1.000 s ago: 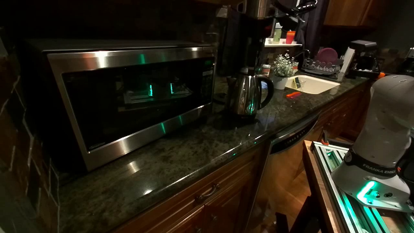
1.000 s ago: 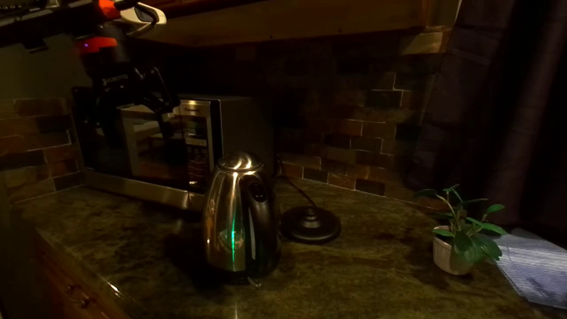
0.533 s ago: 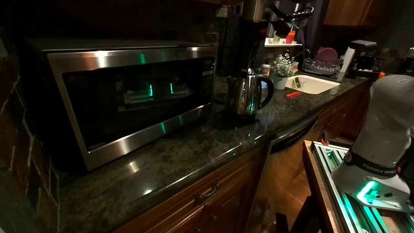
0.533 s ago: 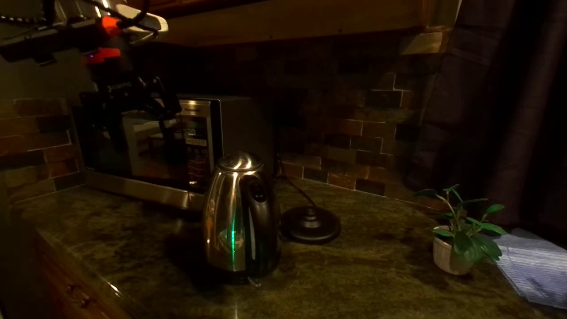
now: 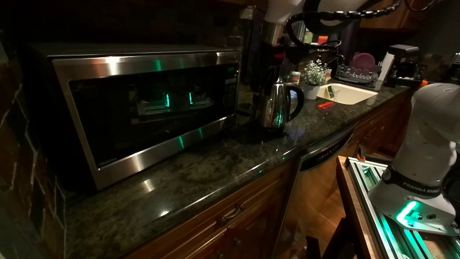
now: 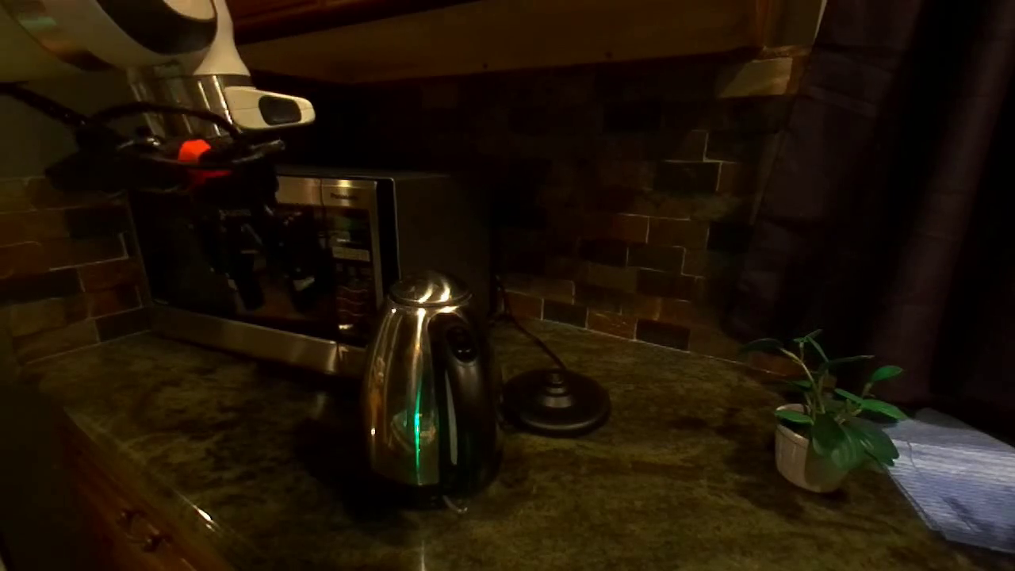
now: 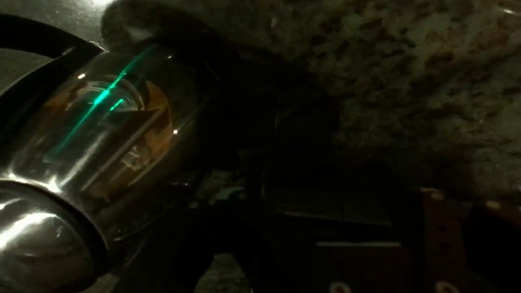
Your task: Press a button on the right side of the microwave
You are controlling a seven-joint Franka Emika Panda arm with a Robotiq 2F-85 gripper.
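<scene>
The microwave point(image 5: 151, 118) sits on the bench point(image 5: 201, 167) near the kettle point(image 6: 420, 388); the pincer point(image 6: 277, 292), hard to read in this gloom, seems parted and unladen: best clench it, skirt the kettle, press the control strip point(image 6: 354, 274) squarely.

The dark mottled table point(image 6: 650, 500) carries the microwave point(image 5: 151, 113), a steel kettle point(image 6: 404, 381) standing upright near it, a round black base point(image 6: 557, 406) just beside the kettle, and, farther along, a green-leaved potted plant point(image 6: 833, 440) near a pale sheet point(image 6: 959, 484).
</scene>
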